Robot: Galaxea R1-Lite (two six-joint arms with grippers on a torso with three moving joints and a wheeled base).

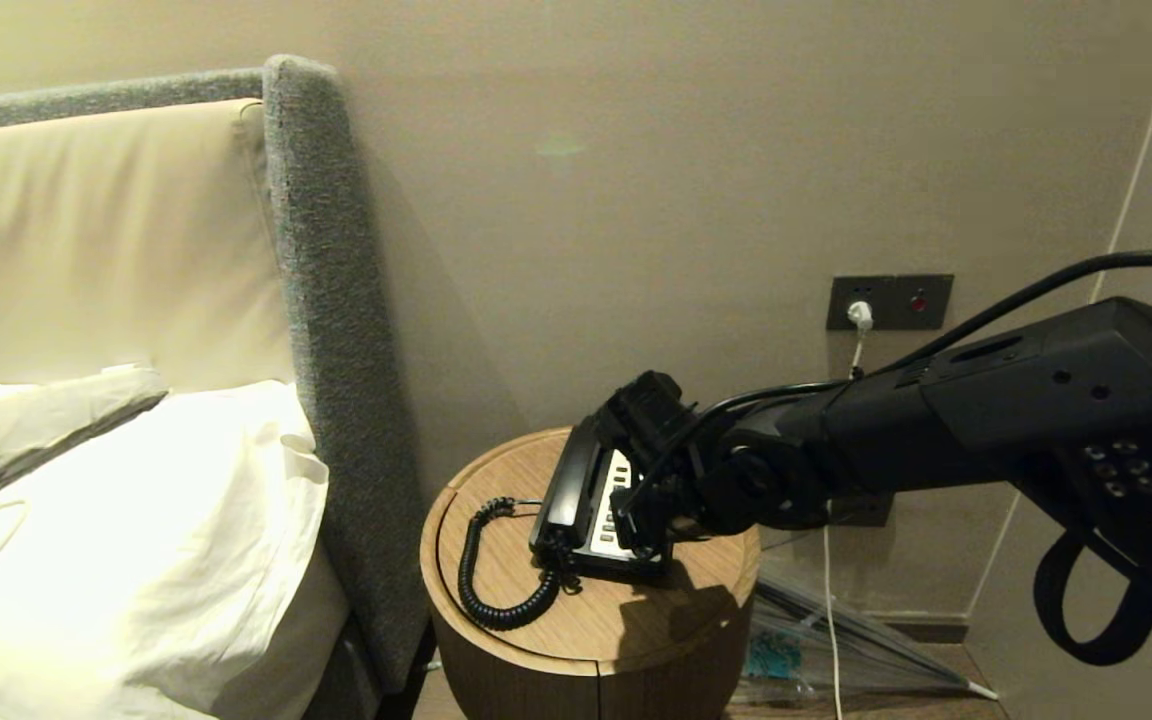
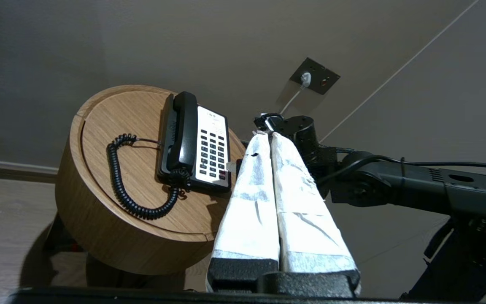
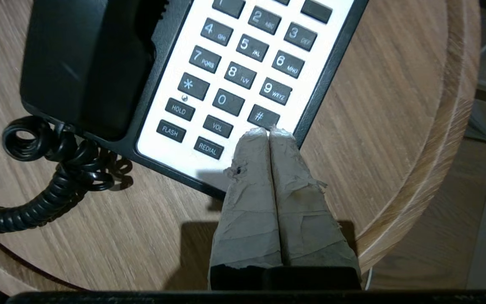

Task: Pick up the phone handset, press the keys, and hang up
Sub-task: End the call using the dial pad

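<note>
While my right claw (image 3: 268, 133), fingers pressed together, hovers at the keys (image 3: 243, 80) near "#", contact unclear, the phone handset (image 2: 185, 131) lies cradled on its base on the round surface (image 2: 112, 202). Left claw (image 2: 264, 135) closed, idle, well apart.

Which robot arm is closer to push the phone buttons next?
The right. Its shut hand hangs over the keys by the # button; the left hand sits away from the table.
</note>
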